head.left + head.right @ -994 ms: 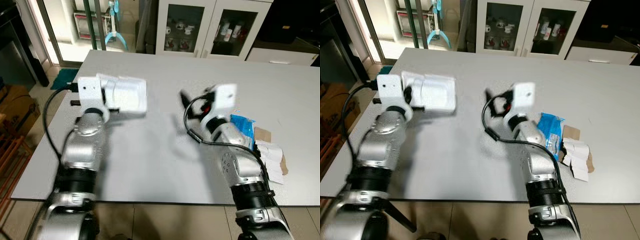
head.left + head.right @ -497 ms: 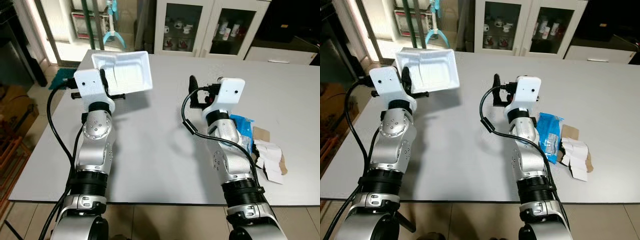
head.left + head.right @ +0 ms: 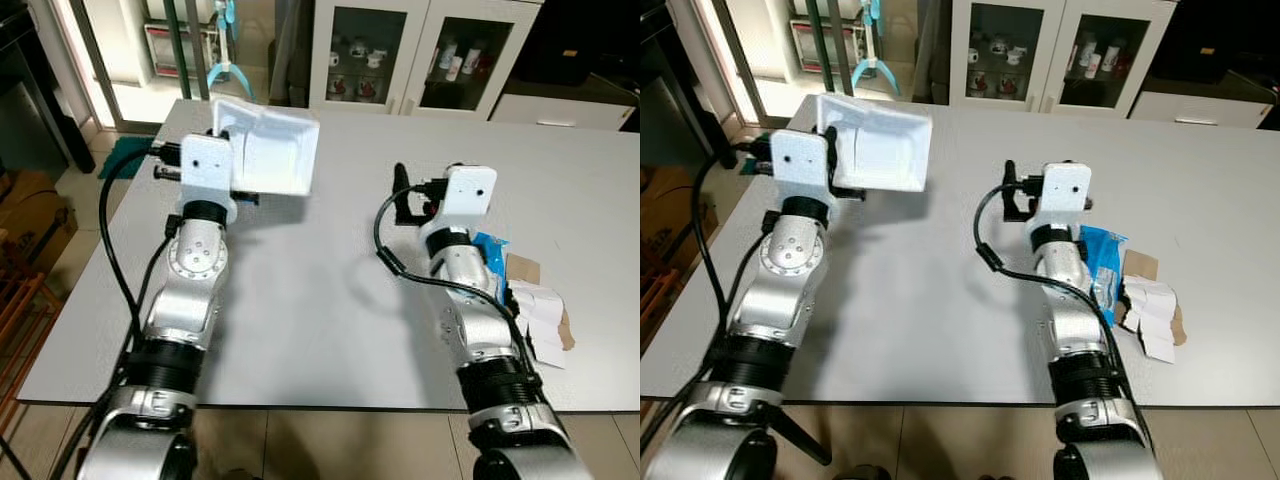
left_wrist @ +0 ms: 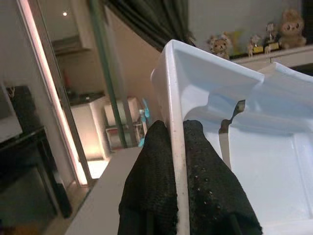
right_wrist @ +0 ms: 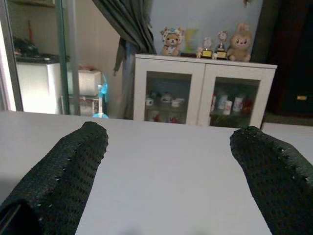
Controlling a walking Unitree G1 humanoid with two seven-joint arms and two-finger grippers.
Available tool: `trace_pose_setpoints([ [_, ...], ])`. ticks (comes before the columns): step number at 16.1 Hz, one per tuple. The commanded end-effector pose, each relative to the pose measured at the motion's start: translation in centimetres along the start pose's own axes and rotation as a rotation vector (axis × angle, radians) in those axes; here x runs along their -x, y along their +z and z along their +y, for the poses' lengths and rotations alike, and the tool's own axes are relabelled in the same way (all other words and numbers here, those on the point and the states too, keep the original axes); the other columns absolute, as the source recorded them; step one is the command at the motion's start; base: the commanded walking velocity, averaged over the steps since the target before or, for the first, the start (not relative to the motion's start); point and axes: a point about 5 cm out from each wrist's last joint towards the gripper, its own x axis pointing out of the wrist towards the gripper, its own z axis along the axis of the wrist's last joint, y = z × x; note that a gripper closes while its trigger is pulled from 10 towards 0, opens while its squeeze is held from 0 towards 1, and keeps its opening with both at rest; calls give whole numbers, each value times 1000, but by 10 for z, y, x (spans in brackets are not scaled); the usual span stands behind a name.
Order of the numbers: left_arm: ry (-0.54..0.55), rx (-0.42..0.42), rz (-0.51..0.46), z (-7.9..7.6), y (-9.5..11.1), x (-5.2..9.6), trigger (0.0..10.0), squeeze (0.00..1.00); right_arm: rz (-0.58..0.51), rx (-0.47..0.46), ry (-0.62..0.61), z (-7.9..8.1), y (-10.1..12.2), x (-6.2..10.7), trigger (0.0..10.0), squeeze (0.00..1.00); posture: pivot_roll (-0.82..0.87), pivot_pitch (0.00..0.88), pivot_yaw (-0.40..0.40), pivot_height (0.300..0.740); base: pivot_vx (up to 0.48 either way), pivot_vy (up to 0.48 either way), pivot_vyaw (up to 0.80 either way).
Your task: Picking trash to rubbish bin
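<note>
Left end effector [image 4: 177, 196] is clamped on the rim of a white foam food tray [image 3: 272, 150], held aloft over the grey bench [image 3: 300, 300] at 10 o'clock. Right end effector [image 5: 168, 171] is spread wide, empty. Since the earlier frame, the tray has tilted rightward.

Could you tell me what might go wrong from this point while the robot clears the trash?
The left gripper pinches only the thin rim of the white foam tray, held tilted above the table; it could slip or crack. The blue packet and torn paper lie beside the right arm and might get swept off.
</note>
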Motion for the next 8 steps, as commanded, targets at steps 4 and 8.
trace_pose_setpoints([
  [4, -29, -96, 13, 9, -10, 5, 10000, 0, -2, 39, -8, -14, -3, 2, 10000, 0, 21, 7, -68, 740, 0, 0, 0],
  [8, -2, -114, 35, 14, -13, 4, 10000, 0, 1, 46, -10, -17, -3, 1, 10000, 0, 17, 0, -69, 740, 0, 0, 0],
])
